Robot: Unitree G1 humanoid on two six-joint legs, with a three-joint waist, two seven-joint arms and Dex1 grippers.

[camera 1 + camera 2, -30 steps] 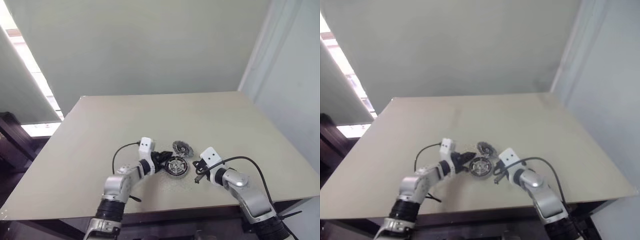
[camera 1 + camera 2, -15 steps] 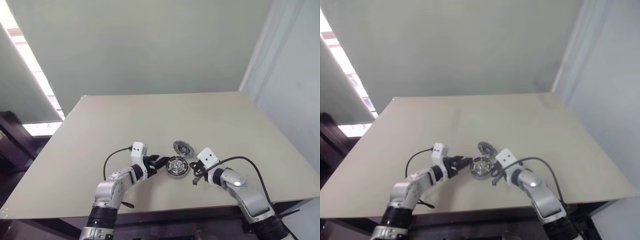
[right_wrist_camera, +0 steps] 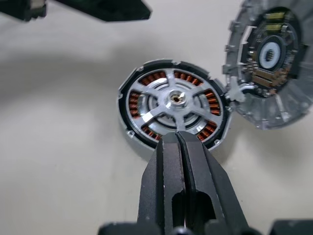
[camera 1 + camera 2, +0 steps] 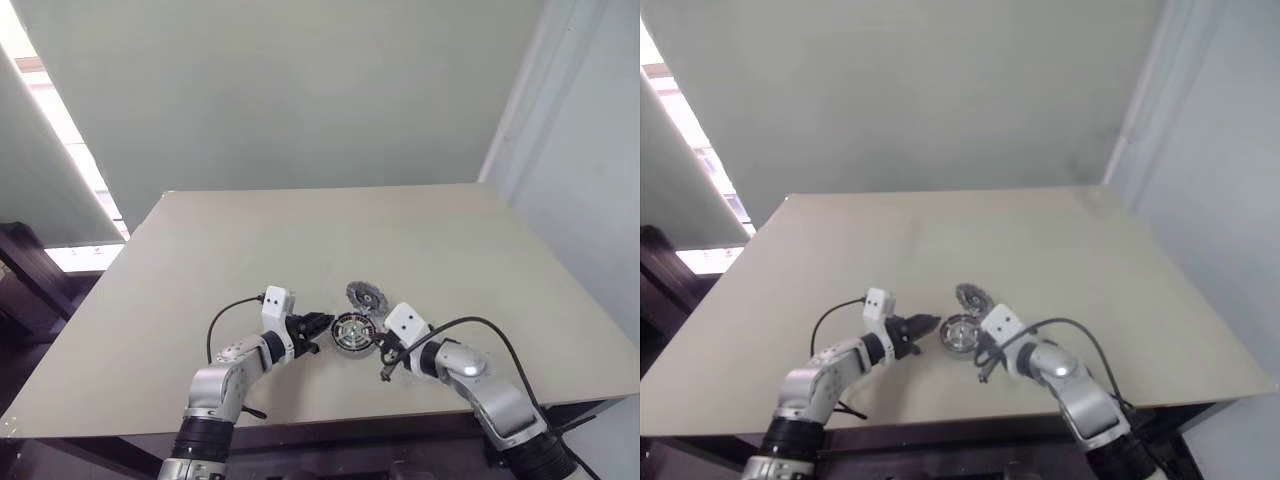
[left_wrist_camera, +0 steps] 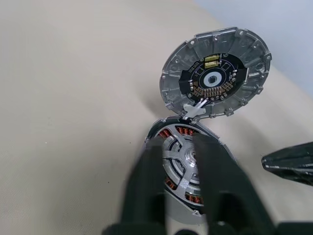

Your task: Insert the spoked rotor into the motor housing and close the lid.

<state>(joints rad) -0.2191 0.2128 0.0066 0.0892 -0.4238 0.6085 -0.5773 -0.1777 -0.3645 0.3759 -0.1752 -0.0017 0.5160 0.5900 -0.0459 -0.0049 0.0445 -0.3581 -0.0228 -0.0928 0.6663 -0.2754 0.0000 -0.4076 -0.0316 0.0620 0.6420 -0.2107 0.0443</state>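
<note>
Both jaws gripping nothing: right gripper (image 3: pixel 182 139) fingers pressed together, left gripper (image 5: pixel 177 147) fingers apart (clear gap in own wrist view). Spoked rotor (image 3: pixel 174 104) sits inside motor housing (image 3: pixel 128 131), copper windings showing between spokes. Lid (image 5: pixel 215 79) tilted up, inner face exposed, edge seemingly touching housing rim. Grippers flank housing, just beside it, apart from it. All on beige table (image 4: pixel 200 260).
</note>
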